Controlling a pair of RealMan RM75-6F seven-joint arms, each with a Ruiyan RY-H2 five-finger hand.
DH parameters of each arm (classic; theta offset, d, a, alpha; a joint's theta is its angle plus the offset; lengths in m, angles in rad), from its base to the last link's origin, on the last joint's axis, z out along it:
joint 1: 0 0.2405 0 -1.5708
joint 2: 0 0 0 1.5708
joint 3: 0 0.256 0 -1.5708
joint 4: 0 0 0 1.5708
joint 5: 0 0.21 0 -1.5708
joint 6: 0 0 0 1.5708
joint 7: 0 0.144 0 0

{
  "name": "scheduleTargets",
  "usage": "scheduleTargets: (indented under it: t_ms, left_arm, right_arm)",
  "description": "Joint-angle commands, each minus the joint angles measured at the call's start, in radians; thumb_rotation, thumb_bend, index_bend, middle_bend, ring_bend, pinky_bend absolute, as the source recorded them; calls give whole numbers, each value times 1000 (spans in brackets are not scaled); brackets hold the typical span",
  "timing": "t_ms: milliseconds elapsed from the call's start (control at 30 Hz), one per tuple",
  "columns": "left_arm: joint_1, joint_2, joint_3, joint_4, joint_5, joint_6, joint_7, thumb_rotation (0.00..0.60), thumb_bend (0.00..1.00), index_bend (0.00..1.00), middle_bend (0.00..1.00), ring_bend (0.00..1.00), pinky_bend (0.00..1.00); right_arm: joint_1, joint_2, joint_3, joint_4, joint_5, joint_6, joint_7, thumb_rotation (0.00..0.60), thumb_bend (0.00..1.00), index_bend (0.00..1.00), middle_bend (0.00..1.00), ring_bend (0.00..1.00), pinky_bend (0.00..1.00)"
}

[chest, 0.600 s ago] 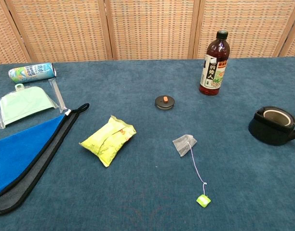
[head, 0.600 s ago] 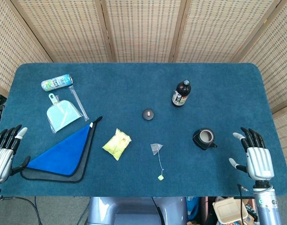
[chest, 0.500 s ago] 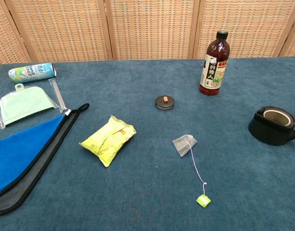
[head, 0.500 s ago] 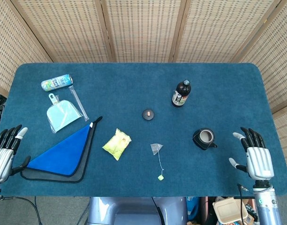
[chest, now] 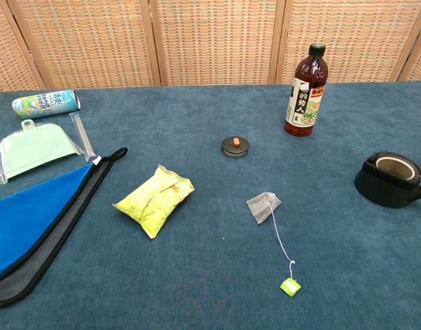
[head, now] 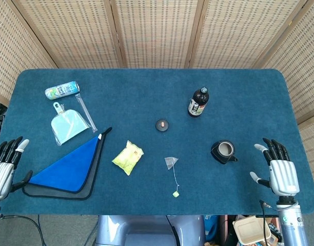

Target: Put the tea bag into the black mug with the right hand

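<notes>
My right hand [head: 281, 171] hovers empty, fingers spread, at the table's [head: 146, 92] four o'clock edge. The tea bag [head: 171, 162] lies flat, string trailing toward six, at nine o'clock from the black mug [head: 223, 151], so I must reach across.

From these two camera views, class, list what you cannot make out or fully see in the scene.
- Chest view: neither hand shows; both lie outside the frame.
- Chest view: the blue cloth is cut off by the left edge.
- Head view: the left hand is partly cut off by the left edge.
- Head view: print on the bottle and can is too small to read.
- Both views: the black mug bottom is hidden by its wall.
</notes>
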Motion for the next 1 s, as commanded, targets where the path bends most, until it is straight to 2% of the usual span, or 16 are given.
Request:
scheduleTargets:
  t_ms: [33,300,433,700,767,1000]
  left_arm:
    - [-1,1,0,-2,3,0,2,600,378,0,0,0,0]
    - [-4,3,-5,-1,-5,-4,5,600,378,0,0,0,0]
    - [-6,5,-8,1,-12,-9,8,600,377,0,0,0,0]
    - [-6,18,-13,-5,-28,-14,22,600,378,0,0,0,0]
    - [-8,22,-14,-11,-31,-17,27,600,378,0,0,0,0]
    - [-10,28,-19,-17,-43,-23,43,600,377,0,0,0,0]
  right_arm:
    - [0,0,-1,1,-1,-1,3,600,217,247,165,89,137]
    - [3,6,-9,7,-37,4,60,600,217,240,184,89,140]
    - [19,20,-20,3,-83,-8,119,600,216,240,217,102,215]
    - [91,54,-26,-7,-209,-39,229,600,214,240,339,280,444]
    - [119,63,-29,-18,-245,-60,255,600,211,240,388,352,511]
    - [223,85,-43,-55,-338,-161,292,600,210,240,506,513,646]
